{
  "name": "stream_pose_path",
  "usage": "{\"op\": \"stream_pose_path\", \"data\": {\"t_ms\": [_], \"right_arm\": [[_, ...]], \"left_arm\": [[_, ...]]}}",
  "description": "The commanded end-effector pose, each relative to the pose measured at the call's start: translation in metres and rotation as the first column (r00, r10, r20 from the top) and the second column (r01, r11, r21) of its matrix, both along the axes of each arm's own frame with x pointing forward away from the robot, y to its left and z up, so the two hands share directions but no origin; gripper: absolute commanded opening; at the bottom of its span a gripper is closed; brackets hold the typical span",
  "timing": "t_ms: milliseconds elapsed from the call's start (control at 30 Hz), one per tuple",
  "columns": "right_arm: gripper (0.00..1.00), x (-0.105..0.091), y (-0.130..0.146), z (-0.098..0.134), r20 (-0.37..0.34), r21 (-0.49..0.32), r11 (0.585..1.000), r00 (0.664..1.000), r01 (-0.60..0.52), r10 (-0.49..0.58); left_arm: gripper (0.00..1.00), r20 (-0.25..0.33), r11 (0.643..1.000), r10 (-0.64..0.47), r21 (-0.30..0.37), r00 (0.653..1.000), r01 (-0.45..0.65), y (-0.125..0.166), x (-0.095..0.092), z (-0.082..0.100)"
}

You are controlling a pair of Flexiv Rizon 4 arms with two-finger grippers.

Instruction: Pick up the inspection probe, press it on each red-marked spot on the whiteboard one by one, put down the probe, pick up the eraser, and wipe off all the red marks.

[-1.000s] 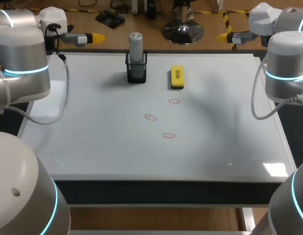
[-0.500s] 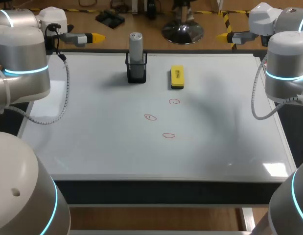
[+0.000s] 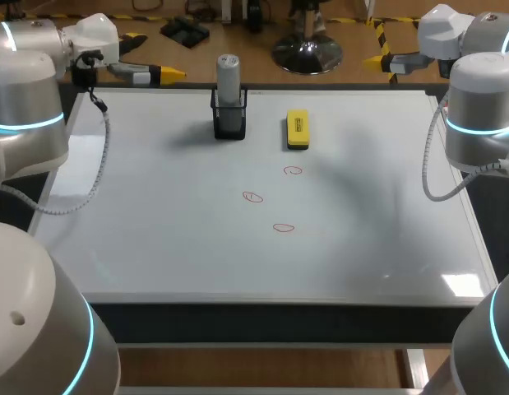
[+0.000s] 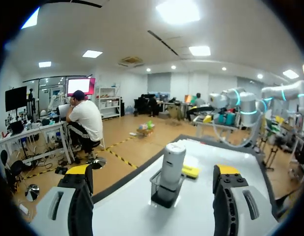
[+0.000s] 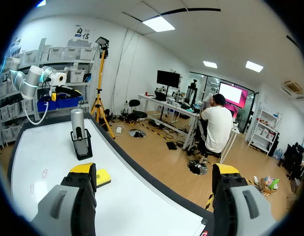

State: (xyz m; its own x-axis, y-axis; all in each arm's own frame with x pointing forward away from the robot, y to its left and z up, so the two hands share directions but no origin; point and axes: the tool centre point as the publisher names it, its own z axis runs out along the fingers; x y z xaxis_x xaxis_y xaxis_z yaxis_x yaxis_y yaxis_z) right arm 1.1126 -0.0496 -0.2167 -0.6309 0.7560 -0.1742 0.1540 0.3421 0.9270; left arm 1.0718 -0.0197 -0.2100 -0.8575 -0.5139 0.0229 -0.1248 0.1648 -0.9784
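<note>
The grey inspection probe point(image 3: 228, 76) stands upright in a black holder point(image 3: 229, 123) at the back of the whiteboard point(image 3: 155, 239). To its right lies the yellow eraser point(image 3: 297, 130). Three red marks point(image 3: 293, 171), point(image 3: 252, 197), point(image 3: 284, 228) sit mid-board. My left gripper point(image 3: 170, 75) hovers open at the back left corner, pointing toward the probe point(image 4: 172, 162), which stands ahead between its fingers point(image 4: 79, 172) at some distance. My right gripper point(image 3: 373, 61) is open past the back right edge; the probe point(image 5: 78, 125) and eraser point(image 5: 103, 178) lie ahead of it.
The board's front third and both sides are bare white surface. A dark frame point(image 3: 270, 322) runs along the front edge. My two arm bases point(image 3: 40, 329), point(image 3: 488, 346) fill the near corners.
My left gripper has swung right and a little toward the probe, and its elbow has shifted left. The right arm, probe and eraser have stayed put.
</note>
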Motion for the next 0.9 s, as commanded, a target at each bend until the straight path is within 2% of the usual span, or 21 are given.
{"op": "stream_pose_path", "data": {"t_ms": [33, 267, 533, 667, 800, 900], "right_arm": [[1.0, 0.001, 0.0, 0.0, -0.001, 0.0, 1.0, 1.0, -0.001, 0.001], [1.0, 0.001, 0.0, 0.0, -0.001, 0.0, 1.0, 1.0, -0.001, 0.001], [1.0, 0.001, 0.0, 0.0, -0.001, 0.0, 1.0, 1.0, -0.001, 0.001], [1.0, 0.001, 0.0, 0.0, -0.001, 0.0, 1.0, 1.0, -0.001, 0.001], [1.0, 0.001, 0.0, 0.0, -0.001, 0.0, 1.0, 1.0, -0.001, 0.001], [1.0, 0.001, 0.0, 0.0, -0.001, 0.0, 1.0, 1.0, -0.001, 0.001]], "left_arm": [[1.0, 0.068, 0.977, -0.191, -0.083, 0.979, 0.196, 0.002, -0.003, -0.003], [1.0, 0.122, 0.91, -0.383, -0.117, 0.915, 0.397, -0.015, -0.008, -0.003], [1.0, 0.125, 0.861, -0.457, -0.188, 0.881, 0.473, -0.037, -0.009, -0.012], [1.0, 0.106, 0.866, -0.456, -0.179, 0.884, 0.468, -0.052, -0.007, -0.02], [1.0, 0.101, 0.86, -0.452, -0.215, 0.886, 0.463, -0.063, -0.006, -0.027], [1.0, 0.093, 0.86, -0.454, -0.214, 0.886, 0.463, -0.074, -0.005, -0.033]]}}
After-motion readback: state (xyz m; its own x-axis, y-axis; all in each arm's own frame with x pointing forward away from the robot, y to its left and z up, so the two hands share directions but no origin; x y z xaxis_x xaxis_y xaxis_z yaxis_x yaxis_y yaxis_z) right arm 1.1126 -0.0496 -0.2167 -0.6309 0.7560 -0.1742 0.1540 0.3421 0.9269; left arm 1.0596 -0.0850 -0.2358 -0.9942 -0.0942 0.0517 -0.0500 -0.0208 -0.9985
